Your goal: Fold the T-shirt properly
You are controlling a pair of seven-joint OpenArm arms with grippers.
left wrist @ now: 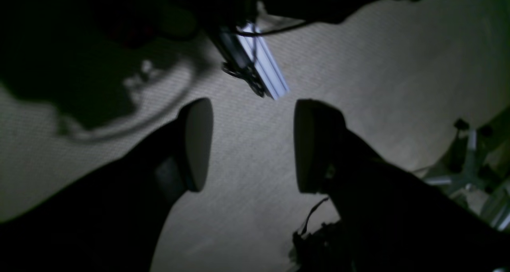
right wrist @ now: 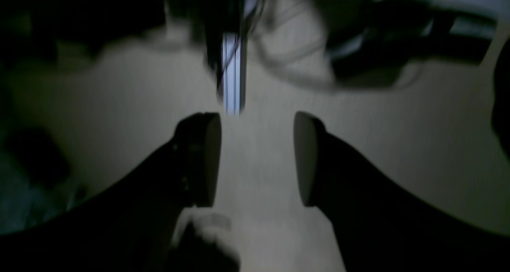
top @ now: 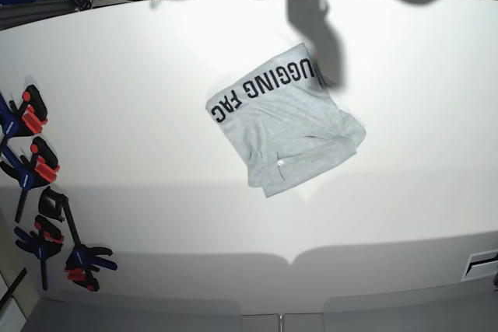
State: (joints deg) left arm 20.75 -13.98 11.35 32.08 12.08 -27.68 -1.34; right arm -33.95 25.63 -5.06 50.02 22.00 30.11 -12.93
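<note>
Grey T-shirt [top: 284,126] folded mid-table, apart from both arms' wide-spread, empty fingers [left wrist: 198,144].

The grey T-shirt [top: 284,126] lies folded, skewed, lettering up, mid-table.

The T-shirt [top: 284,122] lay folded near the middle of the table [top: 405,192], turned at an angle. Clamps [top: 39,192] sat in a column along the table's left edge, well apart from it.
</note>
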